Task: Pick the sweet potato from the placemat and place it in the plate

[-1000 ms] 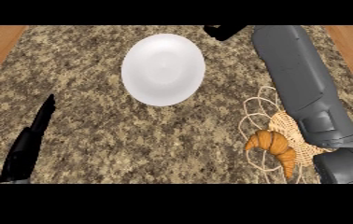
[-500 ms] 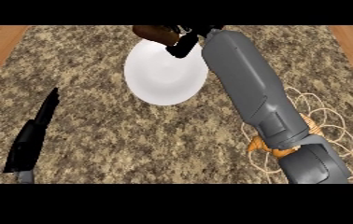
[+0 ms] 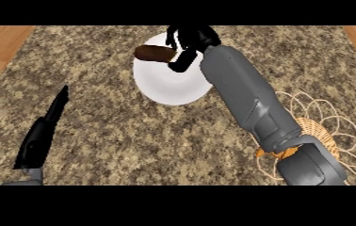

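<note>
Granite counter (image 3: 139, 140). Right hand (image 3: 189, 40) is over the far edge of the white plate (image 3: 170, 86), fingers open, letting go of the sweet potato (image 3: 154, 54). Wicker placemat (image 3: 316, 126) lower right under the forearm. Left hand (image 3: 43, 133) rests at lower left, fingers straight.

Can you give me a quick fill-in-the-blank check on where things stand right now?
1. The right hand is over the white ____.
2. The sweet potato shows at the plate's upper-____ rim.
3. The wicker placemat lies at the ____ edge of the view.
4. The left hand rests open at the lower ____.

Answers: plate; left; right; left
</note>
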`<action>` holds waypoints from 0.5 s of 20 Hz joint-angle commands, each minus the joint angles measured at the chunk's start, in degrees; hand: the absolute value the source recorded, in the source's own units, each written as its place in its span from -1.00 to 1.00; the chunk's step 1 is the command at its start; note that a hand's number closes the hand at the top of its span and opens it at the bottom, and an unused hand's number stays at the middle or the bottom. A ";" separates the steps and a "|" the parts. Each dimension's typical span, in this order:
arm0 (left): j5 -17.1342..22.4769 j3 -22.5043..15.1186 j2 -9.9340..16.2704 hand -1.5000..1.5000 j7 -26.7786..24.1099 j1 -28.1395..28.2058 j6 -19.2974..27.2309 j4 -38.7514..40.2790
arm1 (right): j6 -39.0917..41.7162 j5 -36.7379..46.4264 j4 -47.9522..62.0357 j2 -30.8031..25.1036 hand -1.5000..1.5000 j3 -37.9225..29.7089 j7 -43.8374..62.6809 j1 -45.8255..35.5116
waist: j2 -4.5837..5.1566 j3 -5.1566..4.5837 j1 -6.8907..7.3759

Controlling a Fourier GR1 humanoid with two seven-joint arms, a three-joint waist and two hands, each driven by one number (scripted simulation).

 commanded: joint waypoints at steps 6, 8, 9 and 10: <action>0.24 1.09 0.80 0.00 -1.05 -2.10 -1.17 2.74 | -4.85 -9.43 2.91 0.15 -1.00 3.75 3.28 -0.13 | 0.05 0.00 1.13; -2.09 -2.02 -2.78 0.00 -1.27 -2.03 1.46 2.47 | -7.35 -12.03 2.12 0.15 -1.00 1.64 1.19 -0.18 | 0.34 0.02 1.70; -1.72 -1.44 -2.04 0.00 -0.63 -0.93 1.05 1.17 | -7.80 -13.66 1.35 0.15 -1.00 -0.39 -1.45 1.65 | 0.03 0.07 0.39; 1.38 1.98 1.91 0.00 -0.69 -1.97 -2.61 2.13 | -7.88 -14.70 1.29 0.15 -1.00 -2.00 -1.83 0.44 | 0.11 0.06 0.07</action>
